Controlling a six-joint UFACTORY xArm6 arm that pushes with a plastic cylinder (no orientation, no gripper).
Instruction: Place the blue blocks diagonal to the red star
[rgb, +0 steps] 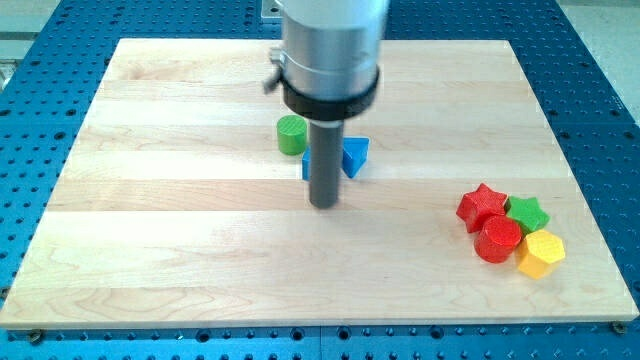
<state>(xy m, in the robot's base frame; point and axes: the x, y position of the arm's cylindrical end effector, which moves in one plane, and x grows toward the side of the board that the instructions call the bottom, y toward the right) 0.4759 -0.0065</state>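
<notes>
Camera view, my tip (323, 203) just below blue blocks (354, 155); red star (482, 205) far right; no jaws

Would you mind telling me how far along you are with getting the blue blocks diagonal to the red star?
Done: nothing yet; the blue blocks sit near the board's middle beside the green cylinder, far from the red star at the view's right. In hand: my tip is right at the blue blocks, just below them. Left: pushing them across to the star.

Rod tip standing on the wooden board beside two blue blocks

My tip (323, 204) is resting just below a blue block (308, 165) and a blue triangle (355, 155); a green cylinder (292, 134) is sitting up-left, the red star (482, 205) far right.
</notes>
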